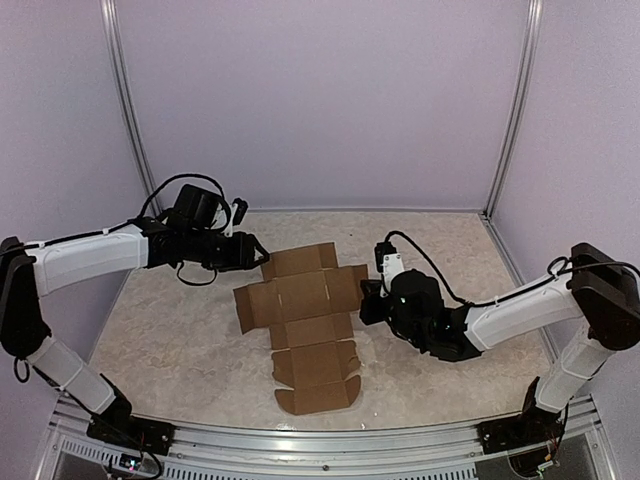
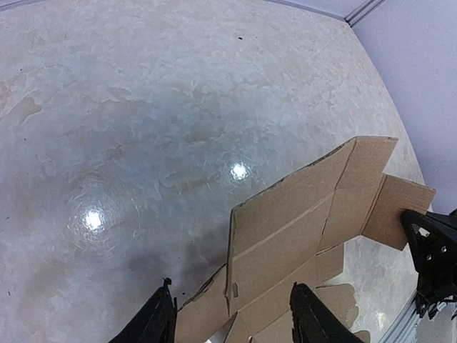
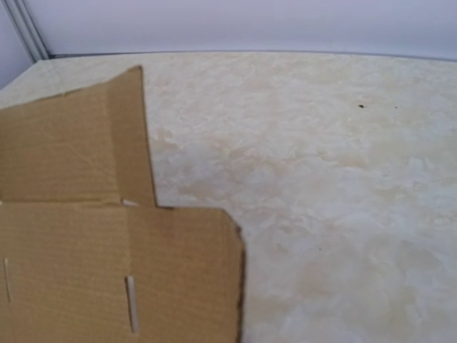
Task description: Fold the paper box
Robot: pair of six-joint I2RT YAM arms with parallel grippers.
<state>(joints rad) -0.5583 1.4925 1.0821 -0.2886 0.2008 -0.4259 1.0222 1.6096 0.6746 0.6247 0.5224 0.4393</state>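
Paper box (image 1: 305,325): brown cardboard, unfolded, its far part raised off the table near the middle, between the two arms, with its flaps spread and rounded tabs at the near end. Left gripper (image 1: 262,253): sat at the sheet's far left corner, fingers (image 2: 157,321) partly apart, cardboard lying between them, no firm hold seen. Right gripper (image 1: 366,300): closed, tip at the sheet's right flap; whether it pinched the cardboard could not be told.
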